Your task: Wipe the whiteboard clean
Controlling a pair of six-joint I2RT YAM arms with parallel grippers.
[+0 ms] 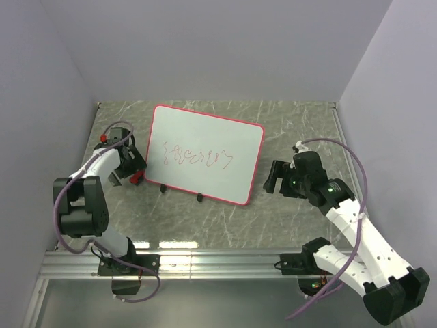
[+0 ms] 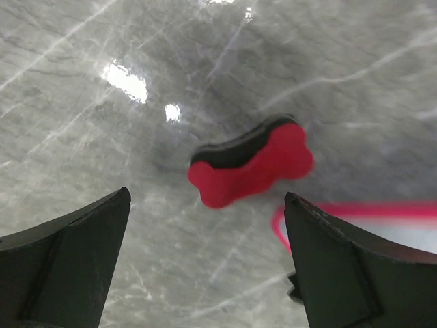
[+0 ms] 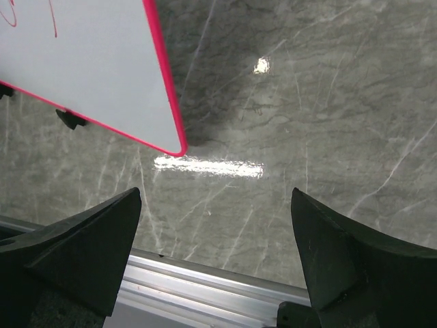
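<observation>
The whiteboard [image 1: 205, 152] stands tilted back in the middle of the table, white with a red-pink frame, red scribbles across it and two small black feet on its near edge. A corner of it shows in the left wrist view [image 2: 369, 222] and in the right wrist view [image 3: 89, 68]. A small red bow-shaped eraser [image 2: 251, 167] with a black underside lies on the table just left of the board, also in the top view [image 1: 136, 177]. My left gripper [image 2: 205, 263] is open above and just short of the eraser. My right gripper [image 3: 215, 256] is open and empty, right of the board's near right corner.
The table is grey marble-patterned [image 1: 287, 212]. A metal rail [image 1: 218, 263] runs along the near edge, also in the right wrist view [image 3: 205, 290]. White walls close in the back and both sides.
</observation>
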